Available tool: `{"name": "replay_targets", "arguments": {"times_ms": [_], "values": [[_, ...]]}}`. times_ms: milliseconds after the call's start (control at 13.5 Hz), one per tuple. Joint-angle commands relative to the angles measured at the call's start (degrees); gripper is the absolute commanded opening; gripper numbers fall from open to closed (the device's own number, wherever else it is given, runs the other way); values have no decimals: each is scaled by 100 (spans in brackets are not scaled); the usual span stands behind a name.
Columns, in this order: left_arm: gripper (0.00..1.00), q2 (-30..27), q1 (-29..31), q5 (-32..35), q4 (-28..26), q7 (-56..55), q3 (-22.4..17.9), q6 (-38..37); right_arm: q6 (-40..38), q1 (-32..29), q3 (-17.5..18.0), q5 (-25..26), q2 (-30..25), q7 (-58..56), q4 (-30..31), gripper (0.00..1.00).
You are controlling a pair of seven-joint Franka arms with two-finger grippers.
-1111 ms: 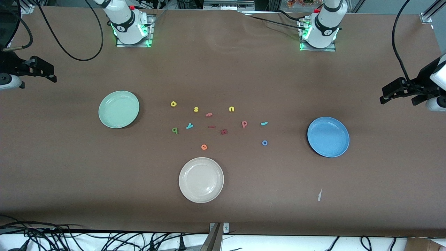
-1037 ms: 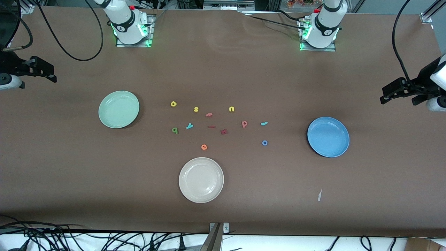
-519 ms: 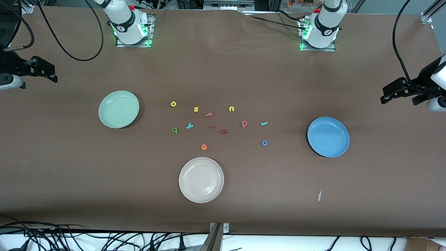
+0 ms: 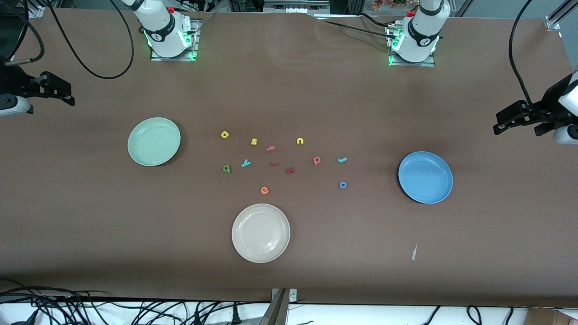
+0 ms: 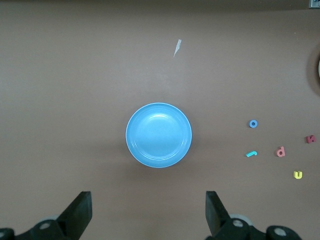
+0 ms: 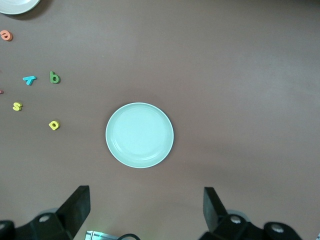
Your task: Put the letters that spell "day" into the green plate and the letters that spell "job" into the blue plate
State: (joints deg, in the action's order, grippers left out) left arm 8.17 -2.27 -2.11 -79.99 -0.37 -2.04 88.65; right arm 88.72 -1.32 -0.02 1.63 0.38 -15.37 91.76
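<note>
The brown matte table has wide bare margins along all its edges. The glossy round green plate lies toward the right arm's end, the blue plate toward the left arm's end, both empty. The small flat foam letters sit mid-table between them: pink d, yellow a, teal y; teal j, blue ring o, green b. The left gripper hangs high over the blue plate, the right gripper over the green plate, jaws of each spread wide, holding nothing.
</note>
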Motion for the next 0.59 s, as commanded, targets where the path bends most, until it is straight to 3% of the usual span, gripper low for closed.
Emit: {"name": "replay_targets", "arguments": {"times_ms": [0, 519], "values": [[100, 27, 51, 18, 106, 90, 28, -94, -101, 0, 38, 92, -29, 69, -62, 100], [100, 18, 60, 18, 115, 90, 28, -94, -110, 0, 29, 57, -29, 78, -79, 100]]}}
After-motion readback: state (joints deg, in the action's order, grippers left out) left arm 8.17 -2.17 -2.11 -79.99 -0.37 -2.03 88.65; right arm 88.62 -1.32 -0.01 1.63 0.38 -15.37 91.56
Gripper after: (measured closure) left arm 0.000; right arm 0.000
